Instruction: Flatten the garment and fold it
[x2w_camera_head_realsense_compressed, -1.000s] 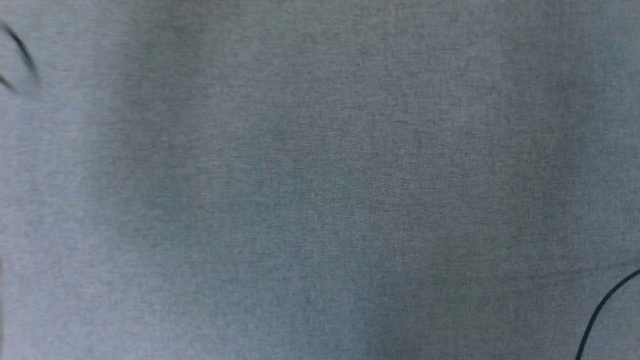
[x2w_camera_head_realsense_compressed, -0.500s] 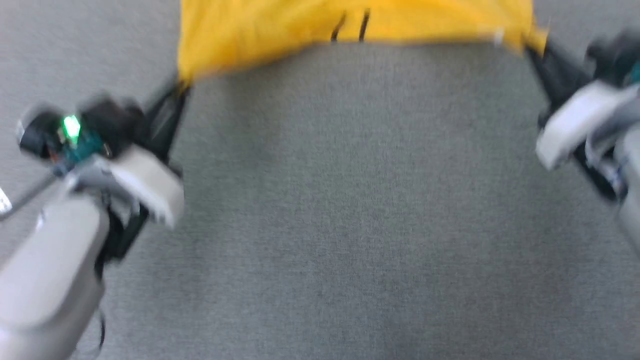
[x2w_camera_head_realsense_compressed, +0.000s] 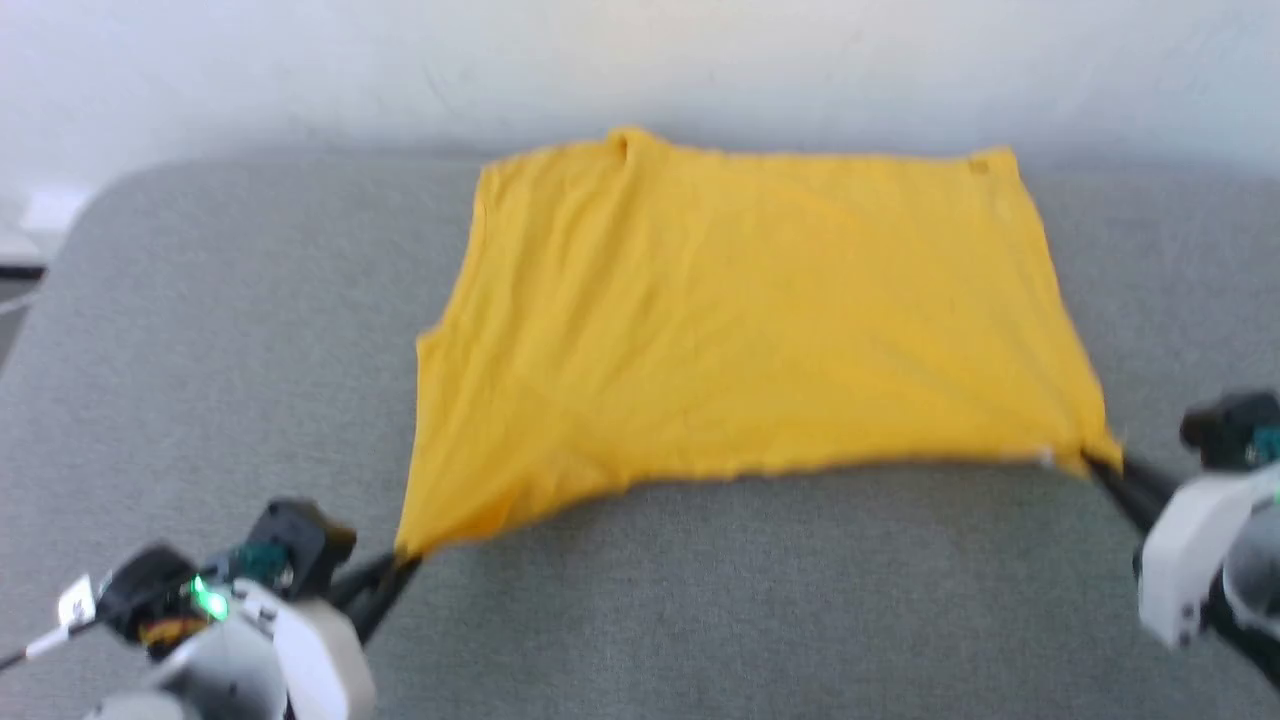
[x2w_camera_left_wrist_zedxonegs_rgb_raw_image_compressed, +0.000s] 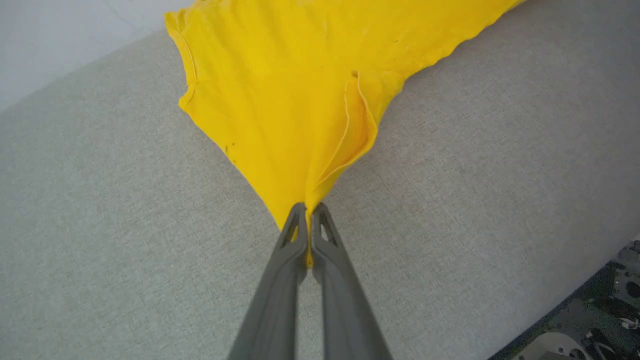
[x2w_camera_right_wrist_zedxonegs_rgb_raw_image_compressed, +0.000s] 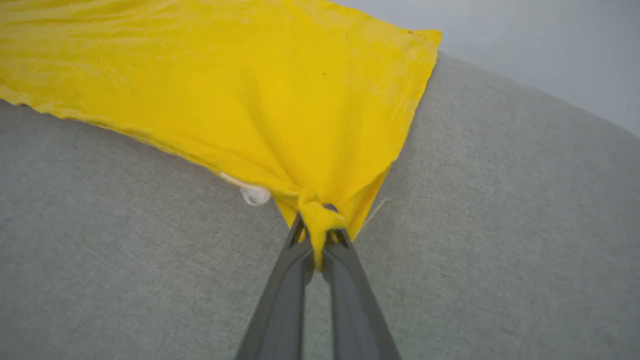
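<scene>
The garment (x2w_camera_head_realsense_compressed: 740, 320) lies spread on the grey surface (x2w_camera_head_realsense_compressed: 200, 350), plain yellow side up, in the far middle part. Its far edge is close to the back edge of the surface, where the white wall (x2w_camera_head_realsense_compressed: 640, 60) begins, so there is little room behind it. To the left of the garment there is a wide band of bare grey cloth, up to the rounded far-left corner of the surface. To the right there is also bare cloth. Between the near edge and me the surface is bare over the whole width. In the left wrist view the surface ends at the lower right, and beyond this edge I see dark metal parts with holes.

The near edge is stretched between my two grippers and is a little wavy. Its left corner is drawn nearer to me than the right one.

My left gripper (x2w_camera_head_realsense_compressed: 400, 565) has its fingers pressed together on the near left corner. The cloth is pinched between the tips, and a fold of the hem stands open just beside them.

My right gripper (x2w_camera_head_realsense_compressed: 1095, 462) is clamped on the near right corner, where the cloth is bunched into a small lump between the tips. A white tag (x2w_camera_right_wrist_zedxonegs_rgb_raw_image_compressed: 252, 194) shows under the hem, just beside this gripper.

The fingers do not touch the surface.
</scene>
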